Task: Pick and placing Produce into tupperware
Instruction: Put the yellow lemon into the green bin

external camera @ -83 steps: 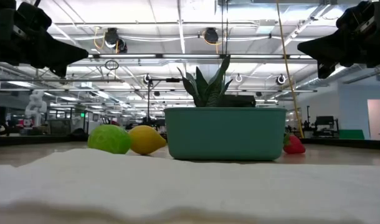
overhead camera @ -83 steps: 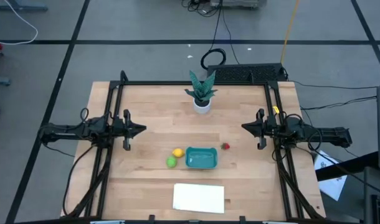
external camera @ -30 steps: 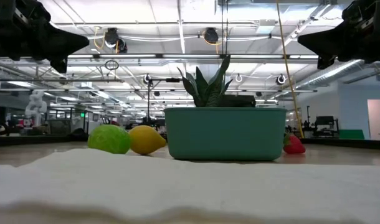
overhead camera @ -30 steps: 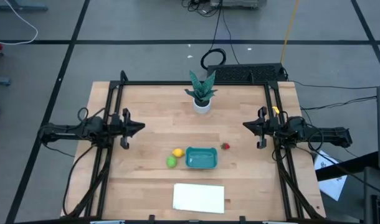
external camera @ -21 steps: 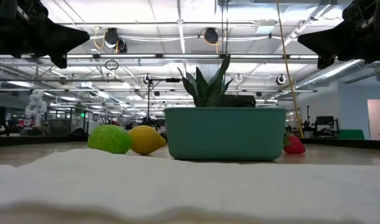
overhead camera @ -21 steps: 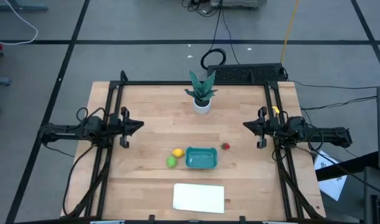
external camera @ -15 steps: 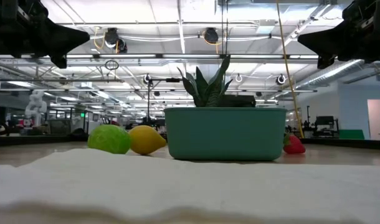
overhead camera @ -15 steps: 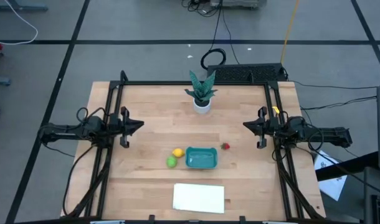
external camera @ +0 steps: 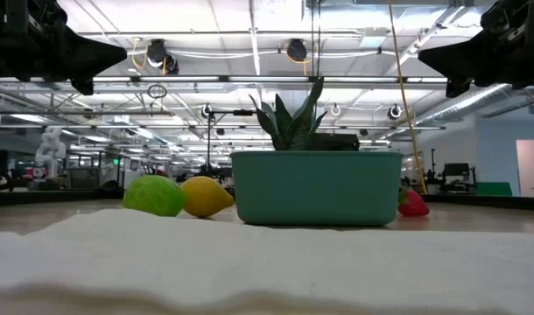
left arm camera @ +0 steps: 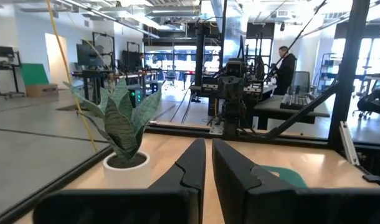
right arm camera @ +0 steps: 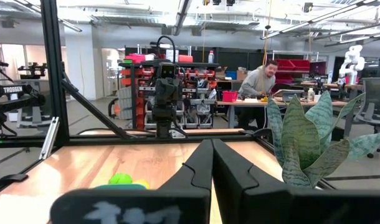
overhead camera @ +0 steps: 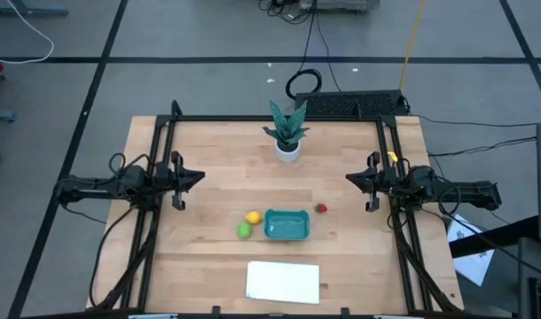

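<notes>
Sitting mid-bench (overhead camera: 208, 159), the tub (overhead camera: 286, 225) has yellow fruit (overhead camera: 252, 217) and green fruit (overhead camera: 244, 231) beside one wall, red fruit (overhead camera: 322, 209) beyond the other. Left hand (overhead camera: 202, 178) and right hand (overhead camera: 348, 179) hover well apart from them, fingers together.

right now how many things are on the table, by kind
toy produce: 3, the yellow one, lime green one, red one
teal tub: 1
potted plant: 1
white sheet: 1
total: 6
</notes>
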### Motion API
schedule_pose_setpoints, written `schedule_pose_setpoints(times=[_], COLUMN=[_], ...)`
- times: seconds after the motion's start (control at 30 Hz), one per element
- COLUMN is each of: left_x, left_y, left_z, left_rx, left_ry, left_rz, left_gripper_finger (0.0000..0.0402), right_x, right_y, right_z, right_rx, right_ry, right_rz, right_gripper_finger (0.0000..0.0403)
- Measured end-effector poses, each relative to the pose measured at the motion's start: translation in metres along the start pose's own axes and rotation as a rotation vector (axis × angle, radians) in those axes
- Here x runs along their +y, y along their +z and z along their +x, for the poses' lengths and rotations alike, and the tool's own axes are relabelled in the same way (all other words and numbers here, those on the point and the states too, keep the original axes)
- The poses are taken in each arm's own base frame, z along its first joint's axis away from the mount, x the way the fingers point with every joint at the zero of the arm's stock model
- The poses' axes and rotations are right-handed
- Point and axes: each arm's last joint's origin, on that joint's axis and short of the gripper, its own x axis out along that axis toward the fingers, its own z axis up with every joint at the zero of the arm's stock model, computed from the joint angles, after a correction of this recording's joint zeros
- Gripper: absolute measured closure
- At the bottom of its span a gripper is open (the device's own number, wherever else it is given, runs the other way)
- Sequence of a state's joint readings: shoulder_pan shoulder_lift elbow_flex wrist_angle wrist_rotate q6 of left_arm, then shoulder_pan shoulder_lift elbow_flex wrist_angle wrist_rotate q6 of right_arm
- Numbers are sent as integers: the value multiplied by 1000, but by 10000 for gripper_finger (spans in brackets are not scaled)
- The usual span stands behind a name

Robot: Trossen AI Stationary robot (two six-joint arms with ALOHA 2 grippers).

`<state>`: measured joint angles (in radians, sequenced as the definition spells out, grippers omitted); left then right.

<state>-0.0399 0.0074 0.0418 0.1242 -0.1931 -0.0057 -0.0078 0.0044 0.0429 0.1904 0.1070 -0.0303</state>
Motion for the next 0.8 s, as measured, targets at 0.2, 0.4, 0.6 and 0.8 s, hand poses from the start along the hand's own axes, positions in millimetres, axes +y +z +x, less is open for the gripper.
schedule_pose_setpoints(times=[0.2,0.4,0.6,0.8], left_x=[0,-1,-1,-1], left_y=[0,0,5,11], left_z=[0,0,0,0], left_rx=[0,0,-51,-107], left_ry=[0,-28,-42,-43], left_rz=[-15,-49,-63,-47], left_gripper_finger=[371,371,395,400], right_x=[0,0,0,0], right_y=[0,0,0,0], right_z=[0,0,0,0], right_rx=[0,0,0,-4], right_ry=[0,0,0,0], right_rz=[0,0,-11,-21], right_gripper_finger=[403,403,403,403])
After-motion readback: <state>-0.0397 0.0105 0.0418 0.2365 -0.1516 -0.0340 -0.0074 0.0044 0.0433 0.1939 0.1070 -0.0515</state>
